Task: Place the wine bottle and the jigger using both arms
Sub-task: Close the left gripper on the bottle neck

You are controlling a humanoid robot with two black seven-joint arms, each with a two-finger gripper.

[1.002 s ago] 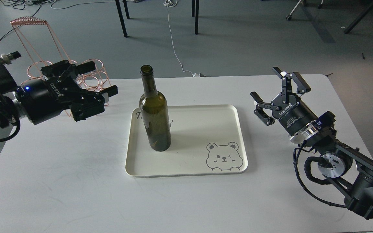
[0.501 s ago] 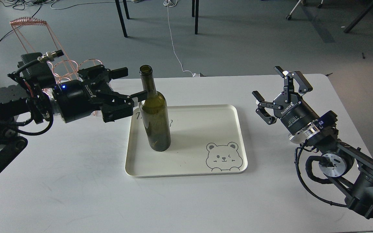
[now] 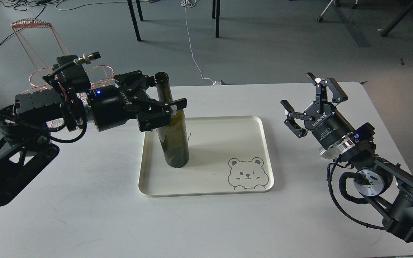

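The dark olive-green wine bottle stands upright on the left part of a cream tray. My left gripper reaches in from the left at the height of the bottle's neck and shoulder. Its fingers straddle the bottle, one in front and one behind, and they look open, not clamped. My right gripper is open and empty above the table, to the right of the tray. The jigger is out of view.
The tray has a bear drawing at its front right corner. A copper wire rack stands at the table's back left, behind my left arm. The white table ends at the back, with chair legs and cables on the floor beyond.
My left arm has swung right, from beside the wire rack to the bottle, and its fingers now straddle the neck. My right gripper has barely moved. The bottle has stayed in place.
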